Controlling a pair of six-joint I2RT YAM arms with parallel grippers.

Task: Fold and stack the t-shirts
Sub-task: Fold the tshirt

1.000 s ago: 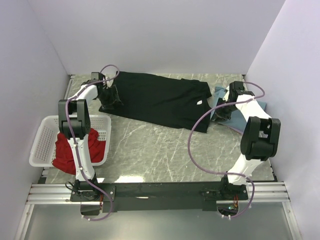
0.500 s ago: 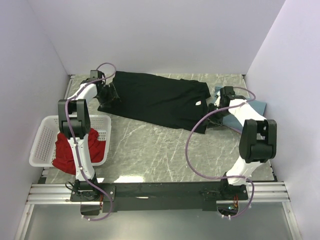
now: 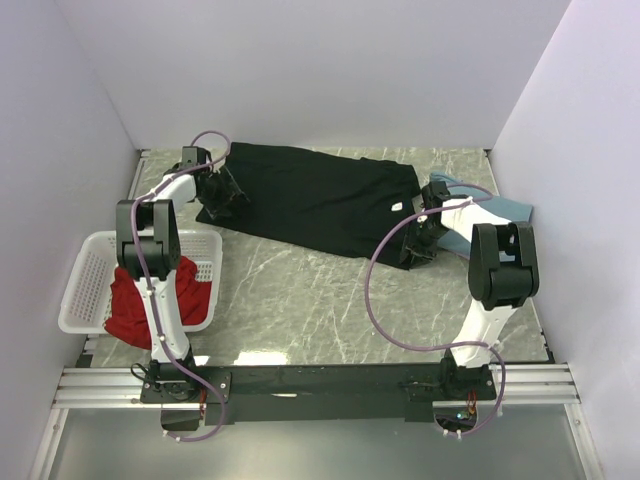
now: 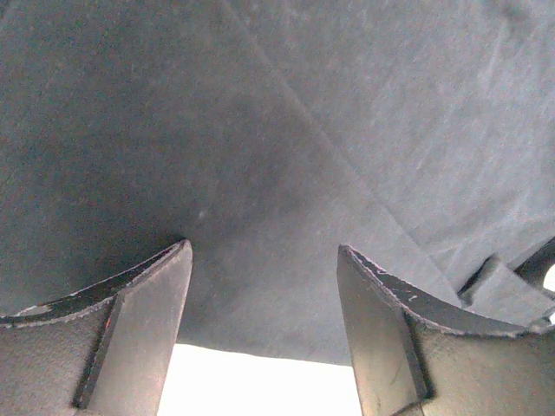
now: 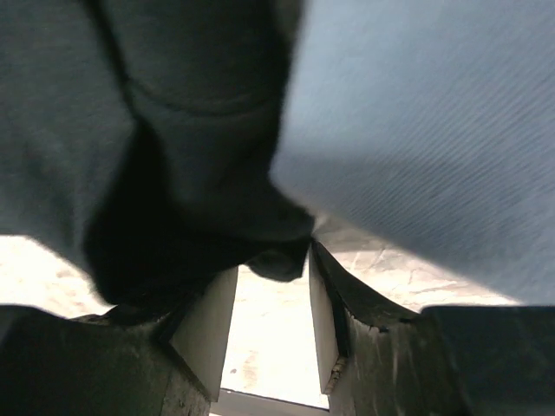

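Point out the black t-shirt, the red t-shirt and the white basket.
black t-shirt [image 3: 310, 200], top view, middle of its body.
red t-shirt [image 3: 125, 312], top view, its bunched lower part.
white basket [image 3: 85, 280], top view, bare latticed left side.

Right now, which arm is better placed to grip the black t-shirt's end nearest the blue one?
Right, probably: the right tool sits open at that end of the black t-shirt, beside the blue t-shirt; the left tool is at the opposite end.

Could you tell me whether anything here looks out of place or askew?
The red t-shirt spills over the near rim of the white basket, and the black t-shirt lies diagonally, its right edge rumpled beside the dusty-blue t-shirt.
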